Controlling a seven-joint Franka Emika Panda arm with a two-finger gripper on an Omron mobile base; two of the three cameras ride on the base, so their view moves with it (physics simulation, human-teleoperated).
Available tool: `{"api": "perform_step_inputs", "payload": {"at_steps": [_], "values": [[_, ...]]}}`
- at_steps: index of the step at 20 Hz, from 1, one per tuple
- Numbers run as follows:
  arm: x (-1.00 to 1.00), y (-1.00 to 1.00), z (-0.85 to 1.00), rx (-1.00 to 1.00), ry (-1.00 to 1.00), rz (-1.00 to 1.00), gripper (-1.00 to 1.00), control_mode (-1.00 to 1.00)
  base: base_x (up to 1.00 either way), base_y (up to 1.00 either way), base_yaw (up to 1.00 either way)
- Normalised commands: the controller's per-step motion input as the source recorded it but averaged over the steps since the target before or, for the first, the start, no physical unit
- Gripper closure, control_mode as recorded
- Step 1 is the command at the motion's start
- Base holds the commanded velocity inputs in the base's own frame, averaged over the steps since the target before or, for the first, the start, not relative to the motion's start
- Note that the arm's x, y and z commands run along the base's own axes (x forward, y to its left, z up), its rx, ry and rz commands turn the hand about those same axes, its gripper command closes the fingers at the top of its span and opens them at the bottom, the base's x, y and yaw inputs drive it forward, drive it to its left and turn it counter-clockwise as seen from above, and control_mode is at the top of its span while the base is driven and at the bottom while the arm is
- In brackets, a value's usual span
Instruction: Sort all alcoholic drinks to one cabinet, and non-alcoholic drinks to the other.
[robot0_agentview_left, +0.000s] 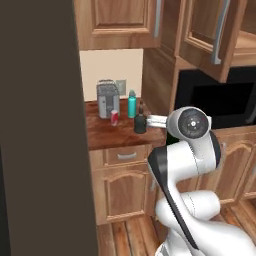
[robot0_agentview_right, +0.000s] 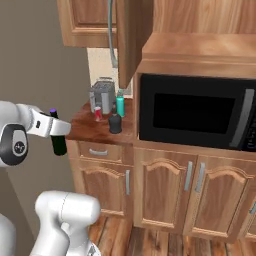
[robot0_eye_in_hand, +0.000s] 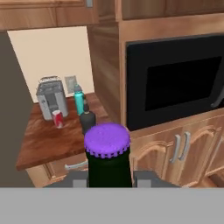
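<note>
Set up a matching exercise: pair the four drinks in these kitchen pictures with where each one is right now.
Things:
1. slim dark-green bottle
2. red soda can
3. teal bottle
4. squat black bottle

Places:
A. on the counter at the back, beside the toaster
B. held in the gripper, off the counter
C. nearest the counter's front edge
D. on the counter just in front of the toaster

Pairs: 1-B, 2-D, 3-A, 4-C
</note>
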Motion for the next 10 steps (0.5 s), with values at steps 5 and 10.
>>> {"api": "perform_step_inputs", "payload": {"at_steps": [5,10], "values": [[0.00,0.00,0.00,0.00,0.00,0.00,1.00,1.00,-0.20,-0.75,0.00],[0.00,0.00,0.00,0.00,0.00,0.00,1.00,1.00,0.00,-0.99,0.00]]}}
